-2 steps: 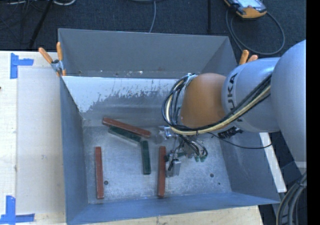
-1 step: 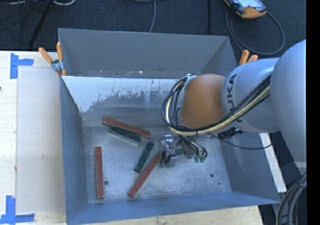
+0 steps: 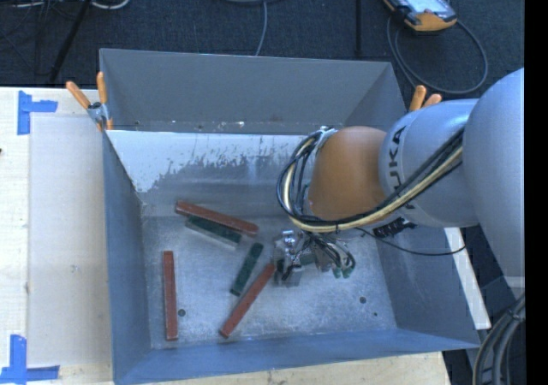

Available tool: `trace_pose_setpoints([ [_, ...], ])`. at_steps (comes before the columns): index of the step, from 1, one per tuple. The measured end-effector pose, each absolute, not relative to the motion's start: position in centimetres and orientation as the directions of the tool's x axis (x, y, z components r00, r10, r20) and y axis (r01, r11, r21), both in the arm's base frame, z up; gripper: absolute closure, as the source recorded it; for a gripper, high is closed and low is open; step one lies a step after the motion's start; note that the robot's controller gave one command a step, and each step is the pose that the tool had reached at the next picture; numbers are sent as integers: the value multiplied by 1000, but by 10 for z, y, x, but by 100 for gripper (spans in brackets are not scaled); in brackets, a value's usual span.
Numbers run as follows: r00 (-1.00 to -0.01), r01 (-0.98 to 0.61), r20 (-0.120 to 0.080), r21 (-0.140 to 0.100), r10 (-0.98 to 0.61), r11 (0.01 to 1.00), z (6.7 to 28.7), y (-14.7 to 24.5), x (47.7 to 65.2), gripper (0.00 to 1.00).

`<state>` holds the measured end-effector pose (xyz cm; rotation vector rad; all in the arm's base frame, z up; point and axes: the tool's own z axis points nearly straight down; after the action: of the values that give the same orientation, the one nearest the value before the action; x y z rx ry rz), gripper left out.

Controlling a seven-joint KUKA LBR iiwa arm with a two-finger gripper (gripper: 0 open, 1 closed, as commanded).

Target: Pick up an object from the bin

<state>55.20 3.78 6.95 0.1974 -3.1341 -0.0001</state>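
Orange wrist cover [image 3: 347, 174] hangs over the bin [image 3: 214, 101]. Gripper [image 3: 289, 270] sits at a slanted red-brown stick [image 3: 248, 302]; its grip is unreadable.

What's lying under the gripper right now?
The upper end of a reddish-brown stick, lying diagonally on the bin floor, sits just below the gripper, with a dark green stick beside it. The gripper's body hides whether they touch.

In bin [image 3: 257, 109], my gripper [image 3: 289, 270] right of floor's middle, at far right end of long slanted stick [image 3: 247, 305]. Short stick [image 3: 247, 269] alongside, just left. Behind both, rear stick [image 3: 216, 216], second stick [image 3: 214, 232] against its near side. Lone stick [image 3: 169, 296] far left, lying front-to-back.
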Motion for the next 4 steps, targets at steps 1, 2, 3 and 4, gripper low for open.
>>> trace_pose_setpoints([
  [1, -986, -166, 9, 1, -166, 986, 113, 43, 541, 100],
  [2, -940, -342, -2, 1, -342, 940, 70, 121, 492, 0],
  [3, -940, -342, 0, 1, -342, 940, 70, 120, 492, 100],
  [4, -940, -342, 0, 1, -342, 940, 70, 120, 492, 100],
])
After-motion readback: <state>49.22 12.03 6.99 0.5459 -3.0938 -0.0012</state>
